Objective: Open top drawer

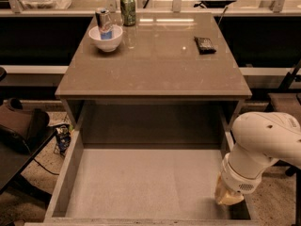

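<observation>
While the broad brown surface (155,69) lies well beyond and above the claw (229,196), the top drawer (141,187) spreads just left of the claw, drawn far out with its pale floor in full view. One white arm (263,145) comes down from the right and sets the claw low at the drawer's front right corner, close against the right wall. Whether it touches I cannot tell, but it is closed.

By my reading the opening is nearly done. Any last pull should run straight back along the runners, with no sideways push on that wall, and it should end gently before the drawer reaches its stop. Then the claw should lift clear without dragging the front.

Counted: one surface, one drawer, one arm and one claw. Far beyond the claw and to its left sit one white bowl (106,36) and two cans, one can in the bowl (104,19) and one green can (127,8) just beside it. One small dark packet (205,44) lies almost straight beyond.
</observation>
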Controlling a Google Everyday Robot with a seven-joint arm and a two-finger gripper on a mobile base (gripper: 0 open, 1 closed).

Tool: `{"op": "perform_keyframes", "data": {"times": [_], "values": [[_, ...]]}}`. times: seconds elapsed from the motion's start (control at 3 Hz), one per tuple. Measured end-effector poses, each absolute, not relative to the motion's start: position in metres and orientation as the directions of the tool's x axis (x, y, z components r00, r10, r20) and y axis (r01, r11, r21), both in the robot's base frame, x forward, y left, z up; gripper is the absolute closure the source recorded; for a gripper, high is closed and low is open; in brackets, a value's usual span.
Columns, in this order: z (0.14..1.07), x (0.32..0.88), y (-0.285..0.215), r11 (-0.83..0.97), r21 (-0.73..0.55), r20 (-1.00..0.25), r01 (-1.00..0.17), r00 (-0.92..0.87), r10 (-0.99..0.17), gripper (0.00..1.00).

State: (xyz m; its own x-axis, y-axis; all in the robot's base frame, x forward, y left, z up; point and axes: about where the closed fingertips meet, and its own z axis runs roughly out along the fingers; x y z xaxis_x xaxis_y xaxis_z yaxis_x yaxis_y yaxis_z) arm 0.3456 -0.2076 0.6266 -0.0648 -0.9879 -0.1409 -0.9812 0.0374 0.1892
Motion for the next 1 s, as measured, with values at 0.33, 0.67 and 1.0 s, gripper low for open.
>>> {"op": "perform_keyframes", "data": {"times": [0.33,0.67,1.0], "values": [[0.6273,0.3449,-0.2079,0.038,0.188,-0.14,-0.981,-0.065,-0.988,0.82],[0.6282,0.3441,-0.2081,0.038,0.187,-0.138,-0.982,-0.064,-0.988,0.51],[0.6289,0.3434,-0.2084,0.037,0.185,-0.137,-0.982,-0.063,-0.989,0.2]]}}
